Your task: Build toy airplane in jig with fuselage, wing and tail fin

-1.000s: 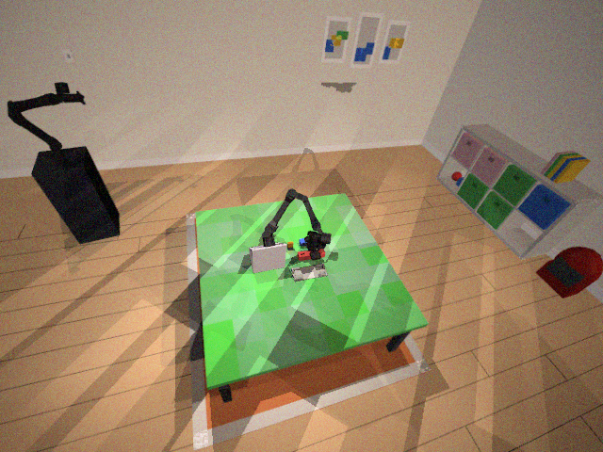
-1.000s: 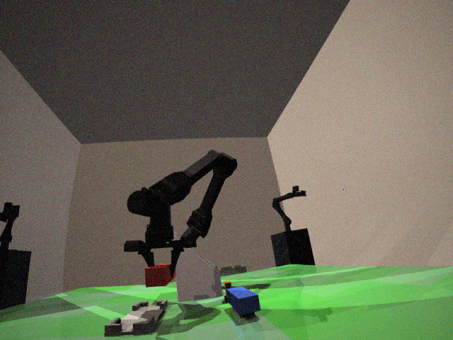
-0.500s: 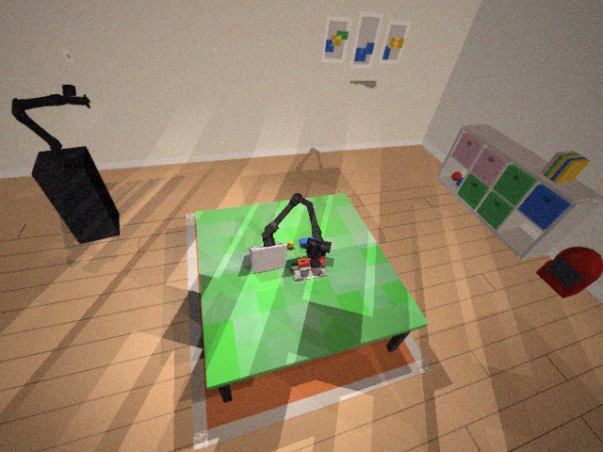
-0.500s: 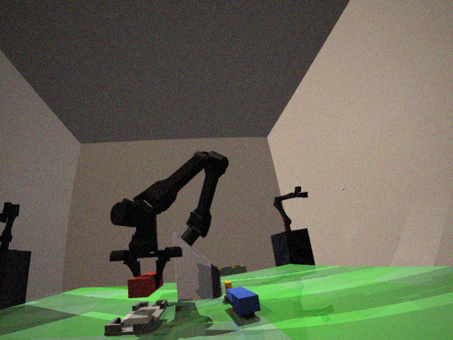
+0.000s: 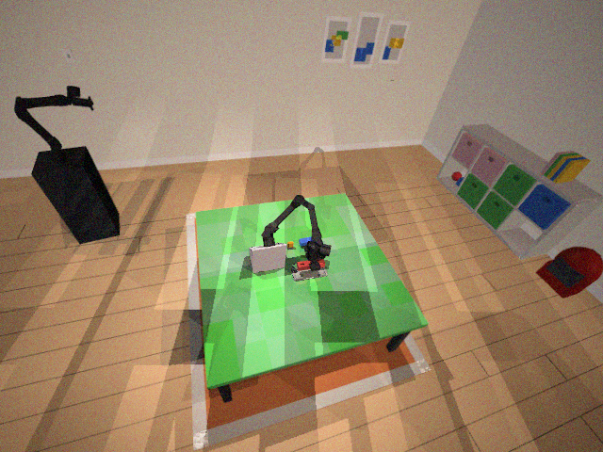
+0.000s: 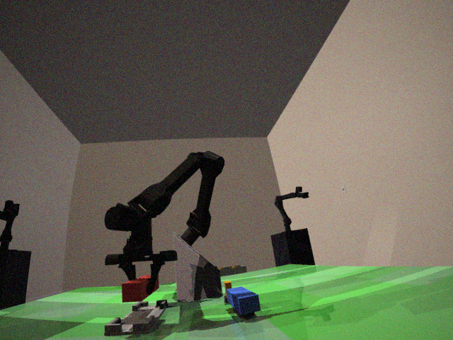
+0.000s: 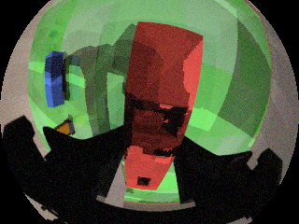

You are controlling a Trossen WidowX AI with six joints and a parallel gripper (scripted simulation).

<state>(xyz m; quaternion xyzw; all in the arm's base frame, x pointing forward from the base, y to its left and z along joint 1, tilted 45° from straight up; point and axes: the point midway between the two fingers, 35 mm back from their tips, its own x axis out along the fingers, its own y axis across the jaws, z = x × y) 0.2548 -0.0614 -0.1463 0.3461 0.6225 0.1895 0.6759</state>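
The red fuselage is held about level between the fingers of my gripper, which is shut on it. The grey cradle lies on the table; in the exterior view the fuselage hangs above it with a gap. The wrist view does not show the cradle, which the fuselage seems to hide. The blue wing lies apart on the table. The small orange tail fin stands close to the wing.
A pale upright panel stands on the green table near the arm's base, to the left of the cradle in the top view. Shelves, a red chair and other arms on black pedestals are off the table.
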